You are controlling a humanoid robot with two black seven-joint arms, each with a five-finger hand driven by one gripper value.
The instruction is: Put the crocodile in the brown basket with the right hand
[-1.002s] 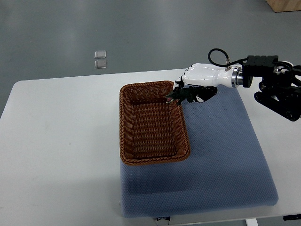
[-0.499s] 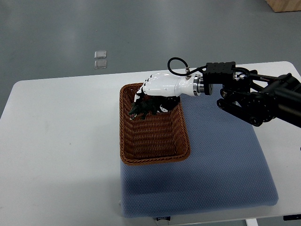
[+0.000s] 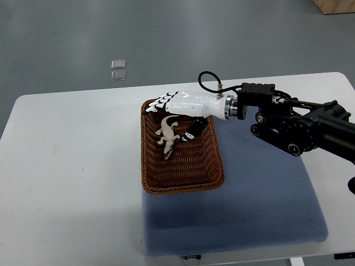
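Note:
A small crocodile toy (image 3: 167, 136) lies belly up, pale side showing, on the floor of the brown wicker basket (image 3: 150, 166), in its far half. My right hand (image 3: 173, 105) reaches in from the right and hovers over the basket's far rim, just above and behind the crocodile. Its fingers are spread flat and hold nothing. The thumb (image 3: 194, 131) hangs down into the basket beside the toy. No left arm shows in the view.
The basket sits partly on a blue-grey mat (image 3: 260, 188) that covers the right half of the white table (image 3: 66, 166). My black forearm (image 3: 294, 124) lies above the mat's far edge. Grey floor lies beyond the table.
The right hand carried the crocodile leftward over the basket, then spread its fingers. The toy dropped out of the grasp and now lies flipped over on the basket floor.

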